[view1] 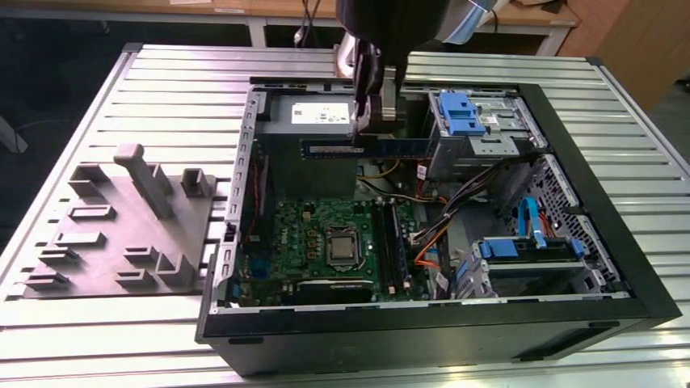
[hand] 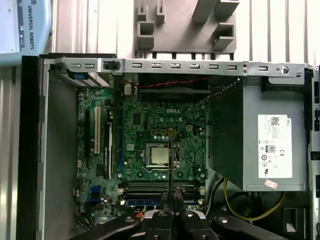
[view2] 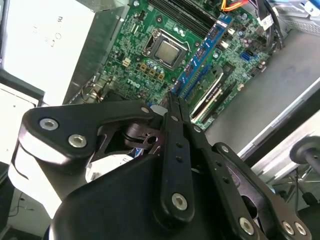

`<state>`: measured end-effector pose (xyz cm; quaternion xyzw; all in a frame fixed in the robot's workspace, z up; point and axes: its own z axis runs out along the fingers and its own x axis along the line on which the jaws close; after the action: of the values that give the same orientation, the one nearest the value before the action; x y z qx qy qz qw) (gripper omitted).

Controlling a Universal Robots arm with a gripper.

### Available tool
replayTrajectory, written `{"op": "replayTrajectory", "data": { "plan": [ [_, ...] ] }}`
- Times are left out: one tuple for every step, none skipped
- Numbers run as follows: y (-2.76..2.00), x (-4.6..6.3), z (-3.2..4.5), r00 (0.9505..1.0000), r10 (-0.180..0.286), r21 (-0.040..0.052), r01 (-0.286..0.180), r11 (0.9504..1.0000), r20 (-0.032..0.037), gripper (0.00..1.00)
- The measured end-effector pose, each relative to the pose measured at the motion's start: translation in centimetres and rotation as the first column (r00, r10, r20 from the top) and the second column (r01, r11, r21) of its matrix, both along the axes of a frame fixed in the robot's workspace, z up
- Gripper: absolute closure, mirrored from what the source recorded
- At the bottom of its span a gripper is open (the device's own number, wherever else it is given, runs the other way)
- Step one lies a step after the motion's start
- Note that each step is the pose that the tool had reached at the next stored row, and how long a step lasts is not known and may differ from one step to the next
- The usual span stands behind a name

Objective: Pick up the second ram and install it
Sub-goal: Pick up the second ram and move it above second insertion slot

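The ram [view1: 405, 147], a thin dark blue stick, hangs level above the open computer case [view1: 603, 234], in front of the power supply [view1: 310, 118]. My gripper [view1: 364, 136] is shut on its middle from above. In the second wrist view the black fingers [view2: 176, 130] pinch the blue ram [view2: 205, 47], which runs out over the green motherboard [view2: 135, 55]. In the first wrist view the ram [hand: 170, 160] shows edge-on as a thin dark line over the processor [hand: 159, 156], with my gripper [hand: 172, 195] just above the long black slots [hand: 150, 187].
A grey holder block [view1: 129, 218] with pegs and pockets lies on the slatted table at the exterior view's left. Inside the case are drive cages with blue clips [view1: 464, 113], orange and black cables [view1: 431, 242] and the power supply [hand: 260, 145].
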<state>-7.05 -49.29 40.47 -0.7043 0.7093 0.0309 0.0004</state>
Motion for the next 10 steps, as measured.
{"op": "replayTrajectory", "data": {
  "plan": [
    [0.00, 0.0, -0.11, 1.0000, 0.000, 0.0033, 0.000, 1.0000, 0.0003, 0.89],
    [0.00, 0.0, -0.23, 1.0000, 0.000, 0.0058, 0.000, 1.0000, 0.0008, 0.89],
    [0.00, 0.0, -0.34, 1.0000, 0.000, 0.0079, 0.000, 1.0000, 0.0012, 0.89],
    [0.00, 0.0, -0.45, 1.0000, 0.000, 0.0094, 0.000, 1.0000, 0.0015, 0.89],
    [0.00, 0.0, -0.54, 1.0000, 0.000, 0.0104, 0.000, 0.9999, 0.0016, 0.89],
    [0.00, 0.0, -0.64, 1.0000, 0.000, 0.0115, 0.000, 0.9999, 0.0017, 0.89],
    [0.00, 0.0, -0.75, 1.0000, 0.000, 0.0130, 0.000, 0.9999, 0.0020, 0.89],
    [0.00, 0.0, -0.87, 1.0000, 0.000, 0.0153, 0.000, 0.9999, 0.0025, 0.89],
    [0.00, 0.0, -1.00, 1.0000, 0.000, 0.0178, 0.000, 0.9998, 0.0030, 0.89],
    [0.00, 0.0, -1.12, 1.0000, 0.000, 0.0202, 0.000, 0.9998, 0.0035, 0.89]
  ]
}}
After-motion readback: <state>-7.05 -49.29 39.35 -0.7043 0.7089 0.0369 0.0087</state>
